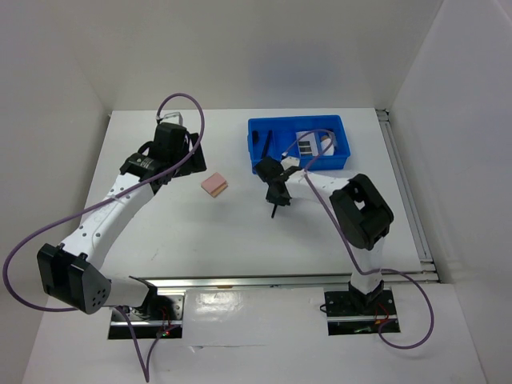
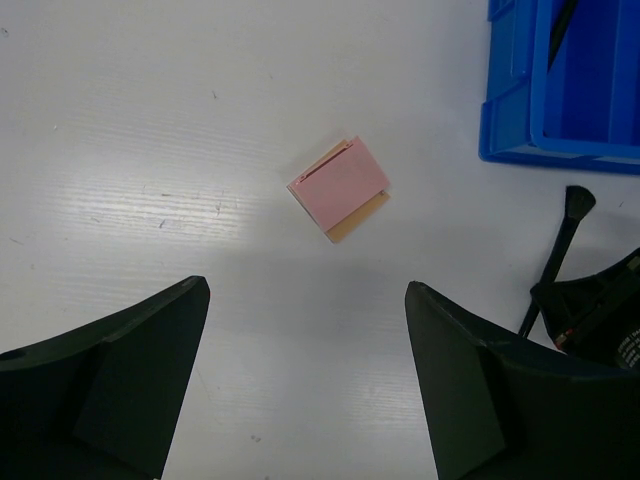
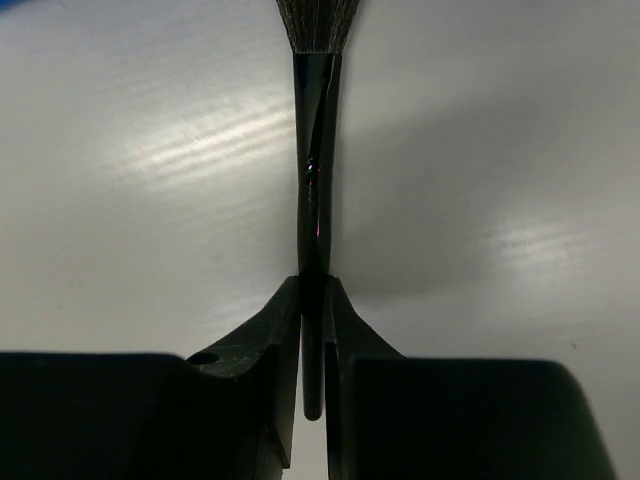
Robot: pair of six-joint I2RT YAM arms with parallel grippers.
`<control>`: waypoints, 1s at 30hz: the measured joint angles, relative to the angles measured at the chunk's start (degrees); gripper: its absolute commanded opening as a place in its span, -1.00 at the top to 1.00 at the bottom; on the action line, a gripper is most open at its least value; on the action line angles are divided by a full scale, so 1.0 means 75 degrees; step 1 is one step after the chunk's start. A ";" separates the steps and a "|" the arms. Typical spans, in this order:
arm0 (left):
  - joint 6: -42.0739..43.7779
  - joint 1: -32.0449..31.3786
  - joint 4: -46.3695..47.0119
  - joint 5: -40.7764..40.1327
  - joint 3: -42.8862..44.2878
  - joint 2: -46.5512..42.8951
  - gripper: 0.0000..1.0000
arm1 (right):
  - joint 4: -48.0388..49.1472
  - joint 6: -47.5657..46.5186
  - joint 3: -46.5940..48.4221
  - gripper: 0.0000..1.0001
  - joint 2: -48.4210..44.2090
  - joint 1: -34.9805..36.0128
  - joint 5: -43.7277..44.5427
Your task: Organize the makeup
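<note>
While the right claw (image 3: 312, 300) is pinching the thin black brush (image 3: 316, 200) near the tail of its handle, jaws nearly together, we are judging it light, stiff and slippery, best gripped on the handle. Its bristles (image 3: 318, 25) are pointing away from the claw, low over the table (image 3: 150, 250), near the blue bin (image 1: 304, 120).

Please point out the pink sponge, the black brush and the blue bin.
pink sponge (image 2: 340, 185), left wrist view, middle of its top face.
black brush (image 3: 316, 130), right wrist view, on its handle near the bristles.
blue bin (image 2: 510, 110), left wrist view, on its outer wall.
</note>
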 measured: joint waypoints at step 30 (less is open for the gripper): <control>0.0175 0.0000 0.0015 -0.0009 0.0000 0.0017 -0.87 | 0.1521 -0.4669 0.5202 1.00 0.2361 -0.1239 -0.0265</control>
